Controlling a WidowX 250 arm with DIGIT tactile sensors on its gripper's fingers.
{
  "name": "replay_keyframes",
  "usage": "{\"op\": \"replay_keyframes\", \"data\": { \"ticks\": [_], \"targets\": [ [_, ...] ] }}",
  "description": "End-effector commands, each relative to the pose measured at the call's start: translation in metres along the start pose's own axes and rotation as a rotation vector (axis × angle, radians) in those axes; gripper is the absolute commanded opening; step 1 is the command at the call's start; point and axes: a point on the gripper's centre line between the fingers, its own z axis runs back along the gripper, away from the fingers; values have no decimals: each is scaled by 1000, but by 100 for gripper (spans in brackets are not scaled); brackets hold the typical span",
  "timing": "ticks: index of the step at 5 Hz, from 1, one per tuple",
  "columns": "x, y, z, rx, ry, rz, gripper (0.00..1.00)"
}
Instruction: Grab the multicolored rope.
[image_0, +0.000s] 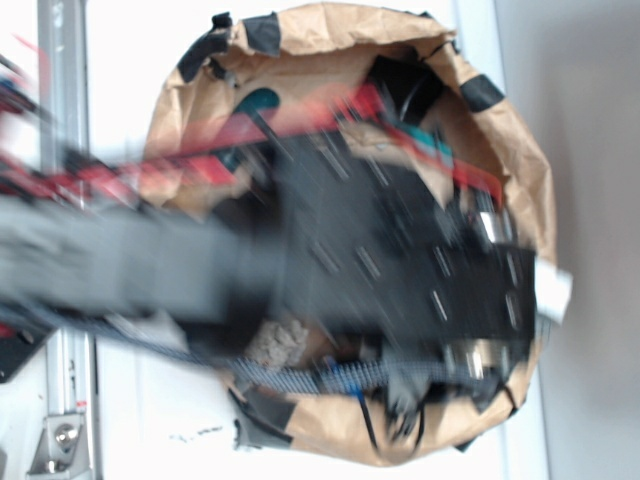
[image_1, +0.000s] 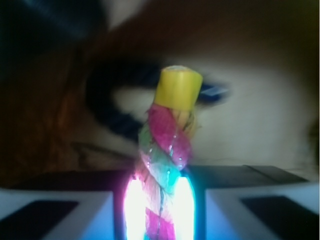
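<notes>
In the wrist view the multicolored rope (image_1: 165, 145) stands up between my fingers, its red and pale green strands twisted together and its yellow-bound end (image_1: 178, 88) sticking out beyond them. My gripper (image_1: 159, 200) is shut on this rope, the two glowing pads (image_1: 134, 205) pressed against its sides. In the exterior view the blurred black arm (image_0: 380, 260) covers the middle of the brown paper bin (image_0: 510, 130), and the rope is hidden under it.
A dark navy rope (image_1: 107, 107) curves on the pale floor behind the held rope. The bin's crumpled paper wall (image_0: 330, 30) rings the workspace, patched with black tape. A metal rail (image_0: 62, 80) runs along the left outside it.
</notes>
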Motion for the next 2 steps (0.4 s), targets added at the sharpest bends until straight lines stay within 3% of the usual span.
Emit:
{"op": "replay_keyframes", "data": {
  "ticks": [1,2],
  "targets": [
    [3,17,77,38,-147,113,0],
    [1,19,90,39,-183,132,0]
  ]
}}
